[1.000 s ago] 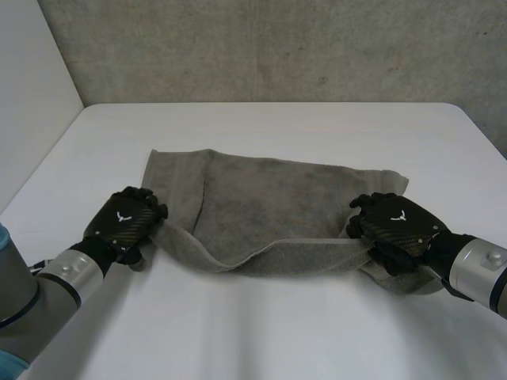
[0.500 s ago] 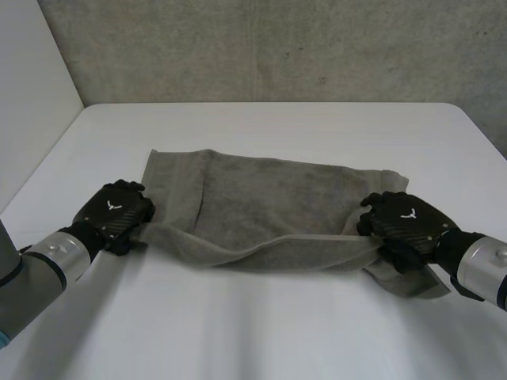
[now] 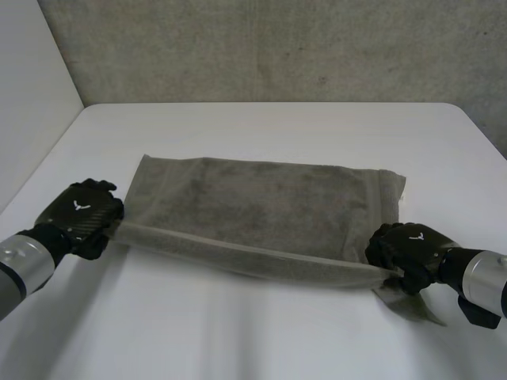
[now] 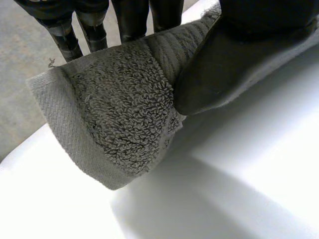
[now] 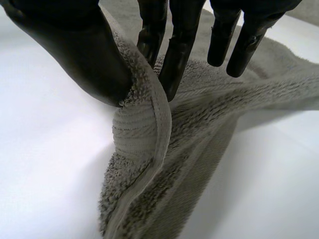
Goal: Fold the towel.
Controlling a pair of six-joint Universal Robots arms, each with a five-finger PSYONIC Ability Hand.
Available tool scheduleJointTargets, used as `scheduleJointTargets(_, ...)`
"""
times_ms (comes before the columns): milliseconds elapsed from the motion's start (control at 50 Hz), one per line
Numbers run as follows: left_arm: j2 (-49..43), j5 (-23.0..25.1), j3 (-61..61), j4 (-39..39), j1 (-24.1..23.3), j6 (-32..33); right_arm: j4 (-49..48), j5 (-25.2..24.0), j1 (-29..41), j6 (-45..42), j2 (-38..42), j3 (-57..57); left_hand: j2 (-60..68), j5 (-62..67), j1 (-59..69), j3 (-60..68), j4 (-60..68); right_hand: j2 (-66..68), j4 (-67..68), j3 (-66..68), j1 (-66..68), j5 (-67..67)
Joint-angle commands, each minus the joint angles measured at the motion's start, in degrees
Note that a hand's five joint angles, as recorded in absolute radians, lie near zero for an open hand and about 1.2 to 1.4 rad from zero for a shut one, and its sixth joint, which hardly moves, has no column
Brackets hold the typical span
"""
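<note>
Near edge of the towel (image 3: 261, 198) is lifted & stretched taut, with the right hand (image 3: 408, 247) pinching one near corner btw thumb & fingers, the left hand (image 3: 79, 215) pinching the opposite near corner likewise, and the rest of it flat on the white table (image 3: 261, 127), far edge toward the grey wall (image 3: 277, 47).

Bare lab-like setup, white table (image 3: 261, 332), rough grey concrete wall (image 3: 277, 47), white side panel (image 3: 32, 95)

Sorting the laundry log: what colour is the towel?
Plain greyish-brown, no print; the towel shows best in the left wrist view.
</note>
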Motion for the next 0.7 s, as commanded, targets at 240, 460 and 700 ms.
scheduleJointTargets(240, 0.2, 5.5, -0.8, -3.7, 7.9, -0.2, 0.2, 0.0, -0.4, 2.2, 0.6, 1.8, 3.3, 4.5, 5.5, -3.0, -3.4, -5.6, -4.4, -2.5, -4.6, -4.9)
scheduleJointTargets(460, 6.2, 8.3, -1.8, -9.9, 9.1, -0.4, 4.7, -0.3, -2.3, 0.9, -9.4, -1.3, 3.3, 4.5, 5.5, -3.0, -3.4, 19.6, -4.4, -2.5, 20.6, 20.3)
scheduleJointTargets(700, 22.7, 10.5, -3.2, -17.2, 10.2, -4.4, 14.6, -10.1, -10.0, 1.5, -28.0, -8.2, 3.3, 4.5, 5.5, -3.0, -3.4, 19.6, -4.4, -2.5, 20.6, 20.3)
